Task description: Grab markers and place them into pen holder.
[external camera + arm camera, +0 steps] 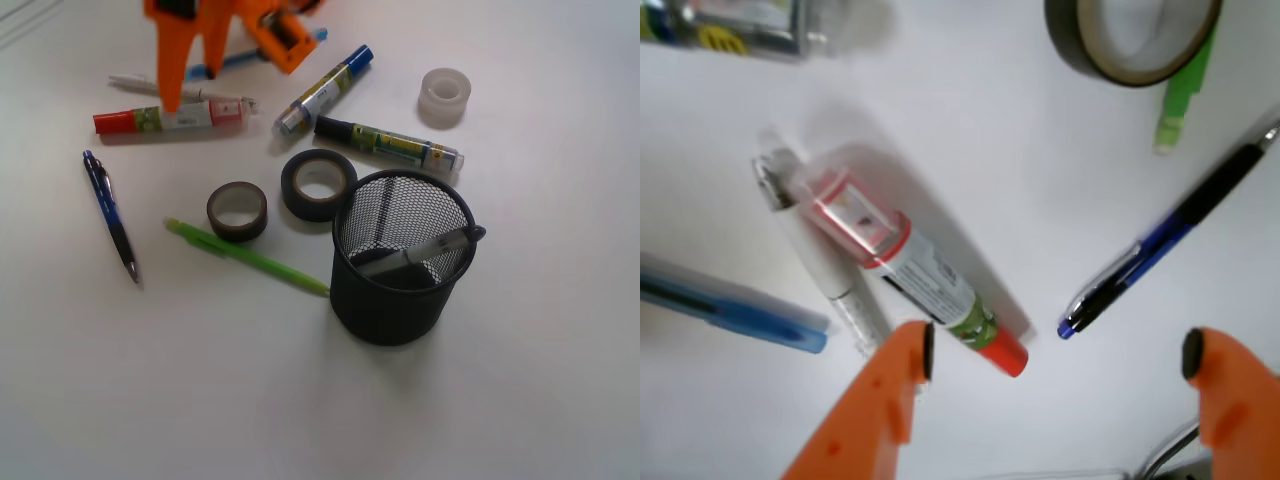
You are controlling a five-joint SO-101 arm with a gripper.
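Note:
Three markers lie on the white table: the red-capped marker (170, 120) at the left, the blue-capped marker (323, 90) in the middle and the black-capped marker (390, 143) to the right. The black mesh pen holder (345, 290) stands upright at front right, with a thin grey pen (415, 252) leaning inside it. My orange gripper (192, 85) hovers above the red marker. In the wrist view the gripper (1060, 355) is open and empty. The red marker (910, 270) lies diagonally, its red end just beside the left fingertip (910, 370).
A white pen (820, 255) lies against the red marker, with a light blue pen (730, 305) to its left. A dark blue pen (110, 213) and a green pencil (245, 256) lie nearer the front. Brown (238, 211), black (318, 185) and clear (444, 97) tape rolls sit around the holder.

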